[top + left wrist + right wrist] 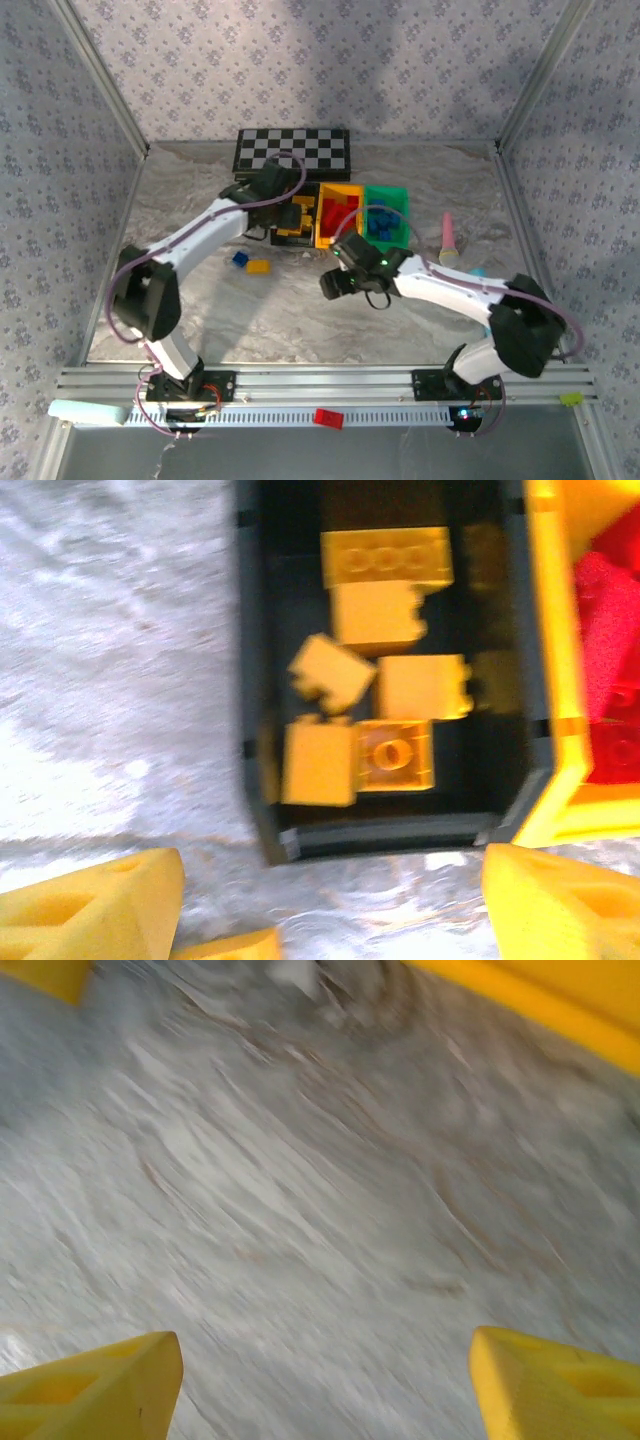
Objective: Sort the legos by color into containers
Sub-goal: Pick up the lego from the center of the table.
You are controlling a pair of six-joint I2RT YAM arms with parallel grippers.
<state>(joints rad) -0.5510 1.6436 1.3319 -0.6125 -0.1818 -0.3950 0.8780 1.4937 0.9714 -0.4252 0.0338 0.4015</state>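
My left gripper: jaws wide apart, nothing in them, hanging over the black bin. Six yellow bricks lie in it. The yellow bin sits just beside it, red bricks inside. The green bin is next along and holds blue bricks. My right gripper: also spread wide and empty, over bare table. That view is smeared; the yellow edge at top right is probably the yellow bin. One blue brick and one yellow brick lie loose on the table, side by side.
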